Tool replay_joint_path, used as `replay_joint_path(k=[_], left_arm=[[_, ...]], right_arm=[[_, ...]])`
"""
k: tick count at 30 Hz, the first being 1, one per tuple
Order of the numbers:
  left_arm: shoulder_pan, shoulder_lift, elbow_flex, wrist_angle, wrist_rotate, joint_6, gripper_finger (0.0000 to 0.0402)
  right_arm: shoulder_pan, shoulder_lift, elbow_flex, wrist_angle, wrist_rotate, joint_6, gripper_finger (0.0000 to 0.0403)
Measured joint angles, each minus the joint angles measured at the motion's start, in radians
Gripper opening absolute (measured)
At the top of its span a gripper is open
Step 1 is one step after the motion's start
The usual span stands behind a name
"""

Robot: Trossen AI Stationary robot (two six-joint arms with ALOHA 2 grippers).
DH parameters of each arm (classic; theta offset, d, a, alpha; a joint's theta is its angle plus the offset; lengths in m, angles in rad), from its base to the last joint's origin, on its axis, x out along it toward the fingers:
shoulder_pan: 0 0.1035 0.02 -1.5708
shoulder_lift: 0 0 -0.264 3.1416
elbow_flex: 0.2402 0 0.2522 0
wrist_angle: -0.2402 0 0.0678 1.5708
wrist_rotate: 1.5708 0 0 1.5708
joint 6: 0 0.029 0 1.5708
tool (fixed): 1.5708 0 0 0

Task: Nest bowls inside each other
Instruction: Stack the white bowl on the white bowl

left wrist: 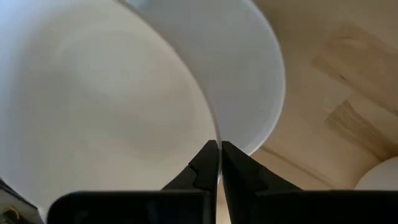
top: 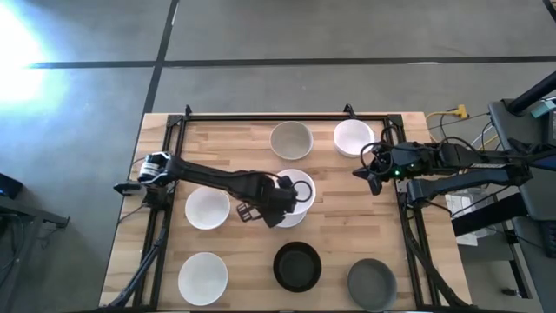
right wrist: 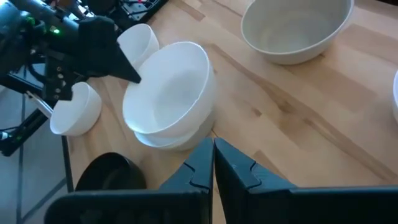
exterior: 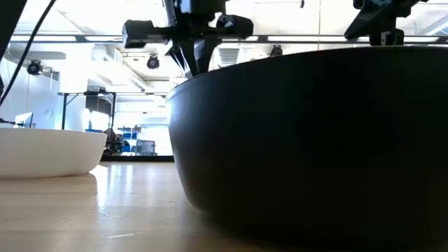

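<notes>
Landmark: the black round bowl (top: pixel 297 266) at the near edge of the pale wooden plank desk (top: pixel 234 152). Glossy, dark inside and out; in the low view its wall (exterior: pixel 315 140) fills most of the picture.

Beside the black bowl toward the right arm's side: a dark grey round bowl (top: pixel 373 283), matte, touching nothing. Toward the left arm's side, well apart: a white round bowl (top: pixel 202 277), plain, standing alone; seen low as a white rim (exterior: pixel 49 150).

Just beyond the black bowl, mid-desk: a white bowl held tilted (top: pixel 300 189) over a second white bowl (top: pixel 291 215) that sits on the desk. In the right wrist view the upper one (right wrist: pixel 168 93) leans in the lower one (right wrist: pixel 177 137), not seated level. The left gripper (top: pixel 280 193) is closed on the tilted bowl's rim; in the left wrist view its fingers (left wrist: pixel 205 168) pinch the thin white edge.

Another white bowl (top: pixel 208 209) stands farther toward the left arm's side, level with the pair.

Far beyond the black bowl: a beige-grey round bowl (top: pixel 291 140), upright, with a white bowl (top: pixel 354 137) near it.

The right gripper (top: pixel 372 176) hangs at the desk's edge beside that far white bowl, fingers (right wrist: pixel 199 165) pressed together, holding nothing.
</notes>
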Motion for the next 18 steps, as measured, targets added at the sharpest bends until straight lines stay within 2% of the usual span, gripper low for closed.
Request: replay_joint_path(k=[9,18], left_arm=[[-0.059,-0.018,-0.024,-0.023,0.028,-0.001,0.0000],[-0.058,-0.008,-0.034,-0.004,0.029,-0.002,0.0000]], right_arm=[[0.000,-0.004,0.000,0.000,-0.001,-0.026,0.0009],[0.000,-0.003,0.000,0.000,-0.002,-0.026,0.0009]])
